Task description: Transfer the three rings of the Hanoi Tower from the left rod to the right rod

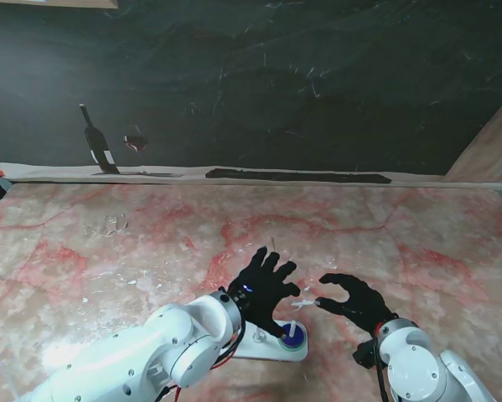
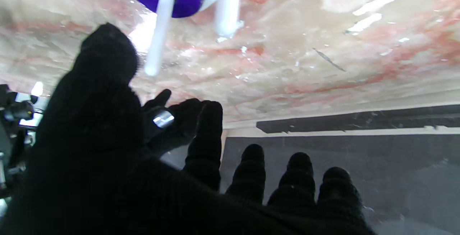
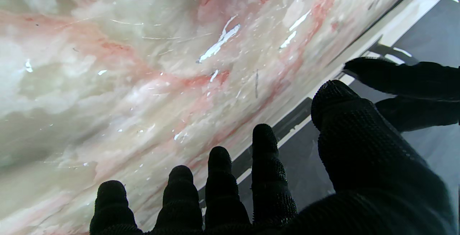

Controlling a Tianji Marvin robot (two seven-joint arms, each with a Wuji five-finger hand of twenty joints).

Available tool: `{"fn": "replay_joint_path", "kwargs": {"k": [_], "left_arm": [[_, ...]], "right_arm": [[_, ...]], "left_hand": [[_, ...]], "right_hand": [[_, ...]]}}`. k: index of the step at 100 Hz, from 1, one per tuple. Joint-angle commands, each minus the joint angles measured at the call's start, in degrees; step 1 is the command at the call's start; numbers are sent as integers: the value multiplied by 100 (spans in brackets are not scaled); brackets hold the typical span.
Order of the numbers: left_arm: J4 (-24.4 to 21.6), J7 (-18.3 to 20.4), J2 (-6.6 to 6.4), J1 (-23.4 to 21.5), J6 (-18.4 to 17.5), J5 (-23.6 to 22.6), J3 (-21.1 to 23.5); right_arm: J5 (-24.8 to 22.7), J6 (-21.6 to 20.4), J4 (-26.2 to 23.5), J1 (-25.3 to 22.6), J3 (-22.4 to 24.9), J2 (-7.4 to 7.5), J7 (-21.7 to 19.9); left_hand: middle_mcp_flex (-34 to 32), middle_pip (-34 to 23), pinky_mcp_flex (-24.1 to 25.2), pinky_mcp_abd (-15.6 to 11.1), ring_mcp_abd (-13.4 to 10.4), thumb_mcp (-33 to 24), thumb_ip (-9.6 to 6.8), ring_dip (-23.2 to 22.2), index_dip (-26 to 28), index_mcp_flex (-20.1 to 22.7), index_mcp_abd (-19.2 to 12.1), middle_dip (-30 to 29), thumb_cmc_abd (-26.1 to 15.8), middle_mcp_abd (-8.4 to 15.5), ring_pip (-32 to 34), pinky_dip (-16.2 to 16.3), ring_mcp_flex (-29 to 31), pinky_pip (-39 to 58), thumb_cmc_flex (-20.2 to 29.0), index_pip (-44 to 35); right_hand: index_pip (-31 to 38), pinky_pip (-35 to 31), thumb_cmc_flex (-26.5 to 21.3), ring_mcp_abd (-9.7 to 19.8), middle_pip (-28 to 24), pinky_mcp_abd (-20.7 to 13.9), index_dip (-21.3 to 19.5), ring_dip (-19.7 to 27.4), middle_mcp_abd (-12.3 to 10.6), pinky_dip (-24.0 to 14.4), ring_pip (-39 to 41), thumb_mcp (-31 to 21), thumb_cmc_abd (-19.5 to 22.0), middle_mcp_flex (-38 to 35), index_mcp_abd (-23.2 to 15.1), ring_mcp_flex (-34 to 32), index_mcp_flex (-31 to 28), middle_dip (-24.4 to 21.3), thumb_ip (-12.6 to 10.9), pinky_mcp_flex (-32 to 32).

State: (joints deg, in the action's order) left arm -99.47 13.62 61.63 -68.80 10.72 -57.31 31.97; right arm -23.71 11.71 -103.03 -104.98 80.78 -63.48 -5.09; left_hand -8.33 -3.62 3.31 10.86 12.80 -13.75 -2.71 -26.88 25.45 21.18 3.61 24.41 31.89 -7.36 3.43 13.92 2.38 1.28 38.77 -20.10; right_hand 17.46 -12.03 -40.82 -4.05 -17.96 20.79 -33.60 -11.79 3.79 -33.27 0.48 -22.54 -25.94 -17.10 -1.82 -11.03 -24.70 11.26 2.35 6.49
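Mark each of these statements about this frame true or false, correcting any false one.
1. A purple ring sits on a rod of the white tower base. True.
2. The left hand grips a ring. False: its fingers are spread and it holds nothing.
3. The right hand is open, holding nothing. True.
4. The tower stands at the far edge of the marble table. False: it is near me, under the left hand.
5. Both hands wear white gloves. False: both gloves are black.
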Motion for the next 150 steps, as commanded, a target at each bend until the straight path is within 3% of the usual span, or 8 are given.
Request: {"fn": "replay_joint_path", "kwargs": {"k": [1, 25, 42, 79, 150], "left_arm": [[-213, 63, -132, -303, 58, -110, 172], [-825, 430, -256, -1664, 208, -888, 1459], [-921, 521, -262, -2132, 403, -1073, 1906], [-501, 398, -272, -2187, 603, -836, 1933], [-147, 277, -289, -2153, 474, -431, 1869]], "right_arm": [[-7, -18, -6, -34, -14, -11, -6], [-11, -18, -1, -25, -23, -9, -8], [-24, -21, 2, -11, -40, -6, -19], [-8, -3, 2, -14, -38, -10, -10], [20, 25, -6, -9, -45, -8, -32]], "left_hand": [[232, 100, 19, 80, 54, 164, 200, 31, -80, -127, 78, -29, -120, -195, 12, -68, -159, -75, -90, 70], [234, 106, 24, 79, 51, 379, 125, 29, -87, -170, 155, -5, -203, -145, 1, -64, -162, -69, -61, 104], [235, 132, 25, 87, 53, 550, 115, 61, -118, -396, 314, -37, -244, -131, -18, -75, -162, -79, -38, 206], [229, 208, 20, 88, 32, 768, 147, 161, -117, -911, 556, -231, -149, -135, -51, -99, -153, -92, 35, 329], [225, 135, 20, 82, -3, 551, 238, 126, 122, -772, 354, -201, 117, -66, -1, -66, -151, -56, 104, -41]], "right_hand": [[-50, 90, 179, 3, -119, 83, 39, -25, -3, 2, -42, -56, -50, 188, -15, 99, 115, 52, -23, 39], [-48, 91, 176, 4, -120, 83, 38, -25, -4, 1, -42, -57, -49, 187, -11, 99, 113, 52, -23, 39], [-50, 91, 178, -1, -121, 83, 39, -25, -2, 1, -42, -57, -46, 190, -11, 100, 118, 52, -23, 39], [-46, 91, 184, 3, -124, 83, 37, -26, -2, 1, -41, -55, -43, 189, -11, 100, 107, 54, -23, 39], [-37, 91, 200, 2, -128, 83, 35, -27, -8, 1, -42, -52, -28, 188, 13, 104, 72, 55, -21, 39]]}}
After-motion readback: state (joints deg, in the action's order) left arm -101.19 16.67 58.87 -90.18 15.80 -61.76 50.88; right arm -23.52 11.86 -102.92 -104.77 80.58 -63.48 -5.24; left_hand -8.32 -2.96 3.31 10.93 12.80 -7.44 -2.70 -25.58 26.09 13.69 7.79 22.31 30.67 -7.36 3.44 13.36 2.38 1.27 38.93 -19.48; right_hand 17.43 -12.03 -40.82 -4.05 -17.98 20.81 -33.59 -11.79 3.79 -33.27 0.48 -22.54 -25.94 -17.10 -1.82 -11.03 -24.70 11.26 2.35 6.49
